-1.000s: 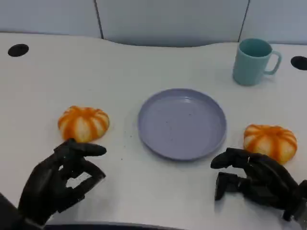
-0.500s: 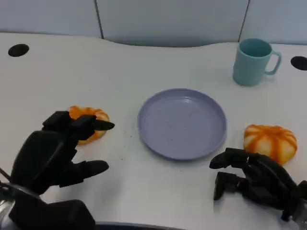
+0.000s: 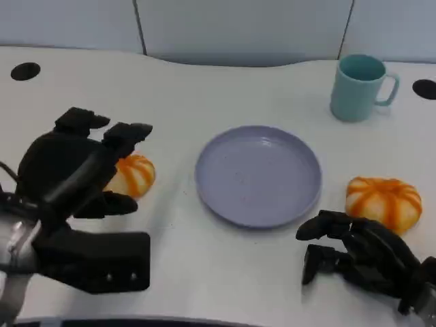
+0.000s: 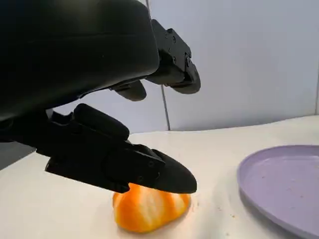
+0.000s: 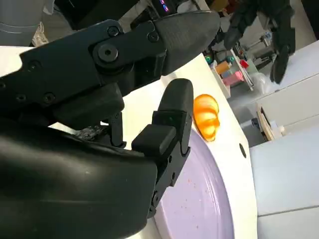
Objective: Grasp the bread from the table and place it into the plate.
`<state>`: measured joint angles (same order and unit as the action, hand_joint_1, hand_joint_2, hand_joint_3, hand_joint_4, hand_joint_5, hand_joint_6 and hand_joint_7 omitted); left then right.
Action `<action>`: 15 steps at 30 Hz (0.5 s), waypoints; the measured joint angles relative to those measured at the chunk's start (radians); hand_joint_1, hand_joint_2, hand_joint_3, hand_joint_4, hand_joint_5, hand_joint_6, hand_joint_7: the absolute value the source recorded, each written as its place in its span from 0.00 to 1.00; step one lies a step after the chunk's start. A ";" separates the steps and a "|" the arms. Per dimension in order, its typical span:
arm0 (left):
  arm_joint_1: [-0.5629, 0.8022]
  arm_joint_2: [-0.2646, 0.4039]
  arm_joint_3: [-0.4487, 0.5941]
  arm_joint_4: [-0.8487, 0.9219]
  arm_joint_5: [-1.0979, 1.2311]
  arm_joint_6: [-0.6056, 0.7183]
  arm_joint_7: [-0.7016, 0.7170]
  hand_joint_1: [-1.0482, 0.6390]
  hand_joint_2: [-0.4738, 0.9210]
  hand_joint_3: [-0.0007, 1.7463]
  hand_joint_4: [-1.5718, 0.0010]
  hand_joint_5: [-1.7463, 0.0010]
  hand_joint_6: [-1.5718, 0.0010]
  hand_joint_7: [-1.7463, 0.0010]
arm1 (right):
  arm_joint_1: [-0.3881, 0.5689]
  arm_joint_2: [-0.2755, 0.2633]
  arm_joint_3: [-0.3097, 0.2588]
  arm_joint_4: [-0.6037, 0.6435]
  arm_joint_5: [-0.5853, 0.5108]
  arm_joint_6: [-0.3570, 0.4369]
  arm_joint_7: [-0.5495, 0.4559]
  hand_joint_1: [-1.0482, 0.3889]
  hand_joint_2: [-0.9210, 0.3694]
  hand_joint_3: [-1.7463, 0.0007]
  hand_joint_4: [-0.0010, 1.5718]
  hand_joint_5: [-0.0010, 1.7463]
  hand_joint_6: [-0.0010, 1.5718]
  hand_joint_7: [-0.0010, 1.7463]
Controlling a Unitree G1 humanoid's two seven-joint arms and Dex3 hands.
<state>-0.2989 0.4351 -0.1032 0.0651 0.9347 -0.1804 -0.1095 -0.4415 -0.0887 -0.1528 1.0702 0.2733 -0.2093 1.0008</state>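
Even, bright light falls from above; the white table [image 3: 225, 88] shows only soft, faint shadows and no glare. The wrist views show the near black fingers [image 4: 149, 169] fairly sharply.

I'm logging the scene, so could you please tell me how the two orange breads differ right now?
The left bread lies partly hidden under the left robot hand, whose fingers hang open above it; the right bread lies almost fully exposed, with the right robot hand resting nearer the robot and apart from it. Both are orange with pale stripes and flank the plate.
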 measured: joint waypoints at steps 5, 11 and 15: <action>-0.088 0.033 -0.050 0.122 -0.013 0.053 -0.058 0.12 0.99 0.02 1.00 0.90 0.91 0.99 | 0.004 -0.001 0.001 -0.014 0.000 0.011 -0.005 0.42 0.00 0.95 0.43 0.77 0.49 0.43; -0.192 0.039 -0.129 0.266 -0.034 0.082 -0.082 0.11 1.00 0.01 1.00 0.92 0.92 1.00 | 0.010 -0.001 0.003 -0.032 0.000 0.023 -0.005 0.42 0.00 0.94 0.42 0.78 0.49 0.44; -0.264 0.038 -0.175 0.354 -0.044 0.093 -0.109 0.10 1.00 0.03 1.00 0.95 0.94 1.00 | 0.012 0.000 0.003 -0.029 0.000 0.015 0.000 0.43 0.00 0.93 0.41 0.78 0.49 0.44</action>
<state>-0.5624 0.4736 -0.2780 0.4189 0.8908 -0.0869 -0.2185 -0.4295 -0.0890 -0.1496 1.0413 0.2735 -0.1940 1.0005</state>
